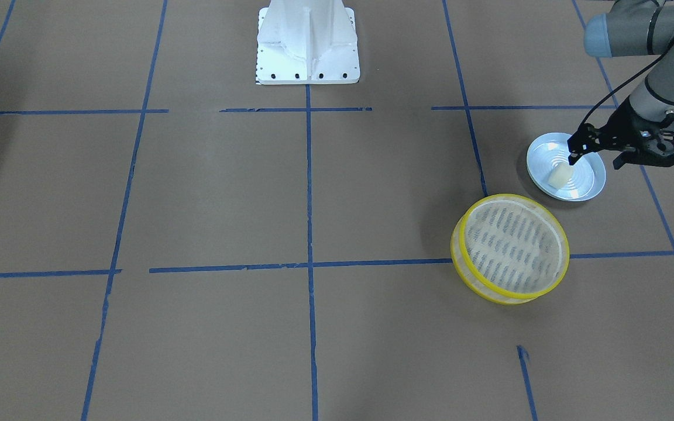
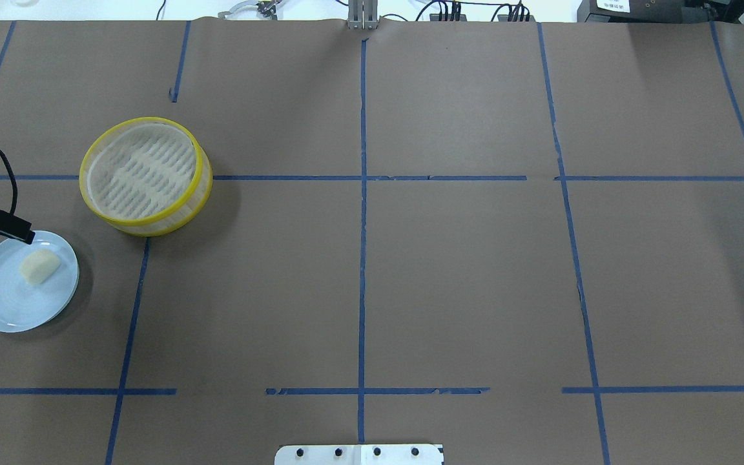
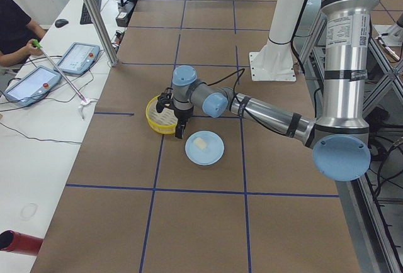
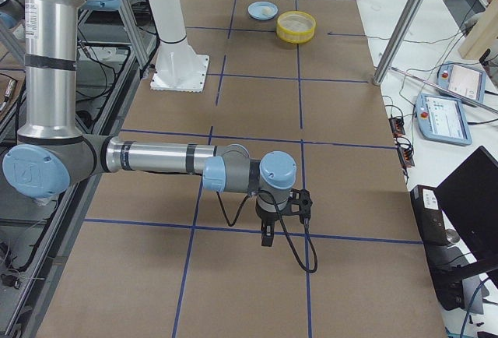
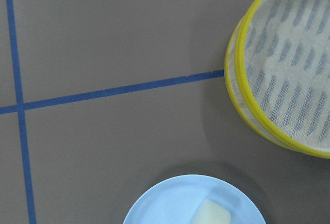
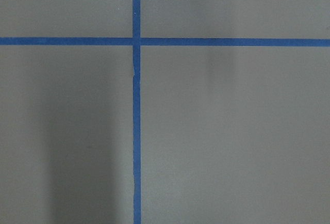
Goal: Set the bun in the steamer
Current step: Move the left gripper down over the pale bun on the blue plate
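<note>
The cream-white bun (image 1: 559, 175) lies on a pale blue plate (image 1: 584, 188) at the table's left end. It also shows in the overhead view (image 2: 39, 266) and at the bottom edge of the left wrist view (image 5: 211, 214). The yellow-rimmed steamer (image 1: 457, 258) stands empty beside the plate, toward the operators' side; the overhead view (image 2: 152, 227) shows it too. My left gripper (image 1: 597, 158) hovers open and empty over the plate's edge, one fingertip (image 2: 25, 237) just beside the bun. My right gripper (image 4: 266, 238) hangs over bare table far from both; it is open and empty.
The robot's white base (image 1: 308, 47) stands at the table's near-robot edge. Brown paper with blue tape lines covers the table (image 2: 462, 271). Tablets and cables lie on a side bench (image 3: 56, 72) beyond the table edge, where an operator sits.
</note>
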Motion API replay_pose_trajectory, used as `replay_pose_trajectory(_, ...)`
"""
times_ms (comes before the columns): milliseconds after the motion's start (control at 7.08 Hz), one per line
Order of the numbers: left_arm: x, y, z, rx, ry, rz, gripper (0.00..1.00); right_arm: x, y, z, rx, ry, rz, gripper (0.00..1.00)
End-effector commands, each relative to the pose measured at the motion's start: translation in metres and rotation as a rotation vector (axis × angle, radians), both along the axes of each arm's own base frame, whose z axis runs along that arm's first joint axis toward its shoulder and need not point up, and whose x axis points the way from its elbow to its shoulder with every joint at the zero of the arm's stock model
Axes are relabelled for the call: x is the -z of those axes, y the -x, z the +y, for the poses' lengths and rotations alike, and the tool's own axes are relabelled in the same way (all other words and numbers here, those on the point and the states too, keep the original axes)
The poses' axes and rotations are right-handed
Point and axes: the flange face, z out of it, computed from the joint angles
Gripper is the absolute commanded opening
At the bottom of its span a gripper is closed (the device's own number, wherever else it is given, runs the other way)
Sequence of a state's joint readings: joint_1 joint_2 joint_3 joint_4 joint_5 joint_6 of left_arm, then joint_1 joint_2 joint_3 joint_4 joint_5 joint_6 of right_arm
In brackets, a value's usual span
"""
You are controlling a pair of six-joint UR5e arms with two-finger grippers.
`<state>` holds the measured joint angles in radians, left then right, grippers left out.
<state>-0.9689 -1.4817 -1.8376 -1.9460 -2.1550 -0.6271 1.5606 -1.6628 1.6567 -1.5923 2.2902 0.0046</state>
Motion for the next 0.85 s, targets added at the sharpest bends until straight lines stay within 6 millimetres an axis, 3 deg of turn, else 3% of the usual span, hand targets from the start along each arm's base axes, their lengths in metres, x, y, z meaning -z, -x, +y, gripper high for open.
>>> replay_pose_trajectory(0, -0.030, -0.024, 0.018, -0.022, -0.018, 0.000, 1.00, 0.000, 0.000, 0.000, -0.001, 0.000, 0.000, 1.00)
replay_pose_trajectory(706, -0.054, -0.044, 0.025, -0.062, -0.019, 0.000, 1.00, 0.000, 0.000, 0.000, 0.001, 0.000, 0.000, 1.00)
